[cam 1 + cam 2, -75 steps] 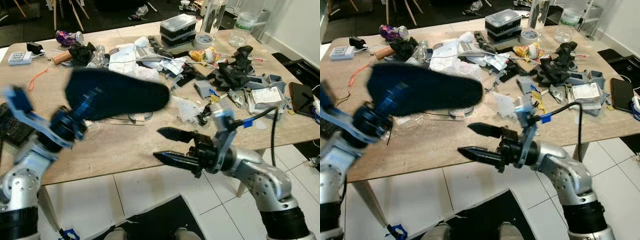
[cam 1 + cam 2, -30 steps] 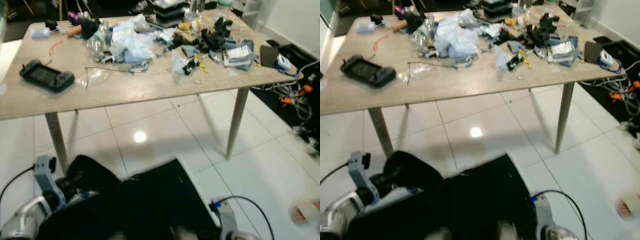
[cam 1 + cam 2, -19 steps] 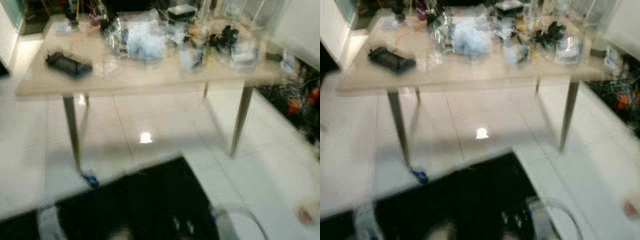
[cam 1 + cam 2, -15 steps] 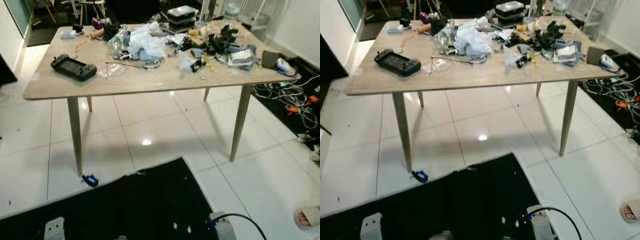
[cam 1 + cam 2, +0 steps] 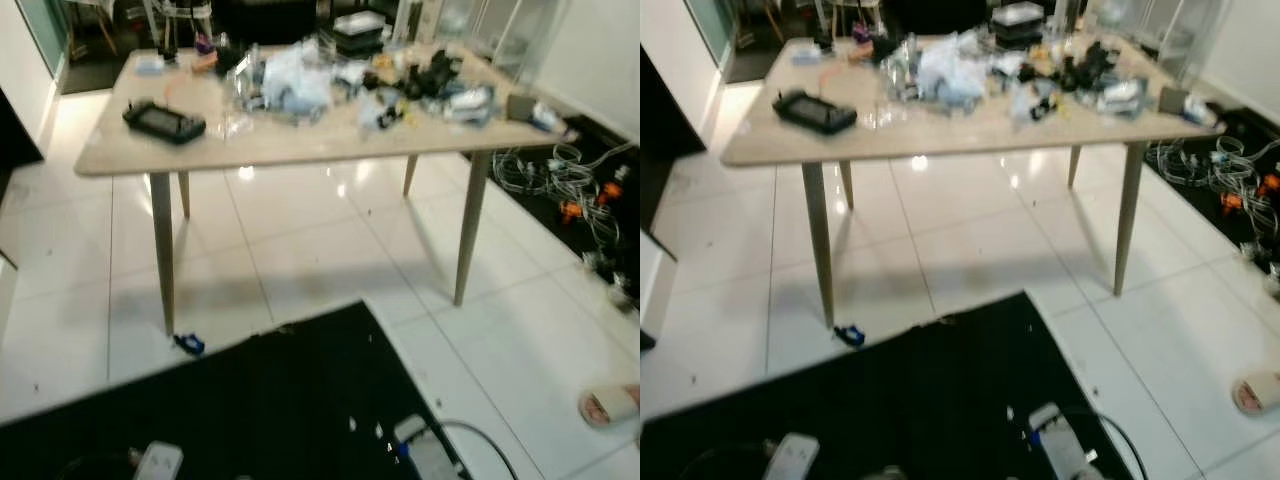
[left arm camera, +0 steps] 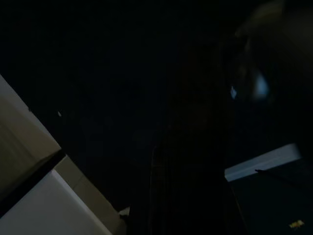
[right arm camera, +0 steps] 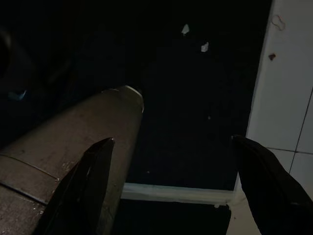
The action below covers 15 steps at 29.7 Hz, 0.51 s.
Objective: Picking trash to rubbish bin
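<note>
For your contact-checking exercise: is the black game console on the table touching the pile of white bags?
Apart. In the right eye view, bare tabletop shows between the game console and the white bags.

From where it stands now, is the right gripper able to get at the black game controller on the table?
Probably not. The right gripper hangs open, low over the black mat, while the game controller lies on the table well ahead, across bare floor. The robot would need to walk closer.

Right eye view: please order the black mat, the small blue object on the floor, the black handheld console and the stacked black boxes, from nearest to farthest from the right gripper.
1. Black mat: directly under the right gripper.
2. Small blue object: just beyond the mat, to the left.
3. Handheld console: near left corner of the table.
4. Stacked boxes: the table's far edge.
</note>
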### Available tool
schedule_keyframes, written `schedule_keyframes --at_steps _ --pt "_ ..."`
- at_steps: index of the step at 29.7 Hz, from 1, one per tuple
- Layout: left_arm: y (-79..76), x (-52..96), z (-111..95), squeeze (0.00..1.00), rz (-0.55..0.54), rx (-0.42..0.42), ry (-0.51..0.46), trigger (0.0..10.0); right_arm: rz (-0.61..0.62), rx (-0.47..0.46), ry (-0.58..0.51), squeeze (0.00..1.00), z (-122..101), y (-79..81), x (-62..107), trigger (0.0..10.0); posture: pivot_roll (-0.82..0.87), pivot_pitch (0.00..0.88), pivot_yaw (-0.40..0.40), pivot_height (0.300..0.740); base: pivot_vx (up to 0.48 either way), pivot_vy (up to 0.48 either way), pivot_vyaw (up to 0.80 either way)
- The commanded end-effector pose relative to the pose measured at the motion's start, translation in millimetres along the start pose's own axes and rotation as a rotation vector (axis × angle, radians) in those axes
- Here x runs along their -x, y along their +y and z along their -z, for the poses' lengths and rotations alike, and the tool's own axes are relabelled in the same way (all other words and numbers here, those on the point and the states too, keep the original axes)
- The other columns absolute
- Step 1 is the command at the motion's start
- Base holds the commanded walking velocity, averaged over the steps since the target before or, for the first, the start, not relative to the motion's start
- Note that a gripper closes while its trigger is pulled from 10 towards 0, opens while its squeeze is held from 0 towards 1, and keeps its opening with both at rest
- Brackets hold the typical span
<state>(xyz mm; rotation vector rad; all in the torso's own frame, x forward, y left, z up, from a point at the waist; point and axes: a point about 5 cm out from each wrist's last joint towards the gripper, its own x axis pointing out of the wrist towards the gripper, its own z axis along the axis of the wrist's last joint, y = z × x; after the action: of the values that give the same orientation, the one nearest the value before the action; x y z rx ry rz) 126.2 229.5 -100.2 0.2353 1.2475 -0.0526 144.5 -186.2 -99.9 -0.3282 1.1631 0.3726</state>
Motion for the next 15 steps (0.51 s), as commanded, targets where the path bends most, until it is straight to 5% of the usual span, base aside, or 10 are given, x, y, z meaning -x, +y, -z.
schedule_keyframes --at_steps 1,15 --pt "-4.2 -0.5 2.6 0.0 -0.001 -0.02 0.013 10.0 -0.05 0.028 0.064 0.0 16.3 15.9 -1.0 10.0 0.05 0.07 -0.017 0.74 -0.274 0.0 0.0" --pt "-6.8 -0.7 3.5 0.0 0.003 -0.021 0.008 10.0 -0.064 0.089 0.09 0.0 19.2 23.0 -2.0 10.0 0.05 0.071 -0.023 0.74 -0.281 0.0 0.0"
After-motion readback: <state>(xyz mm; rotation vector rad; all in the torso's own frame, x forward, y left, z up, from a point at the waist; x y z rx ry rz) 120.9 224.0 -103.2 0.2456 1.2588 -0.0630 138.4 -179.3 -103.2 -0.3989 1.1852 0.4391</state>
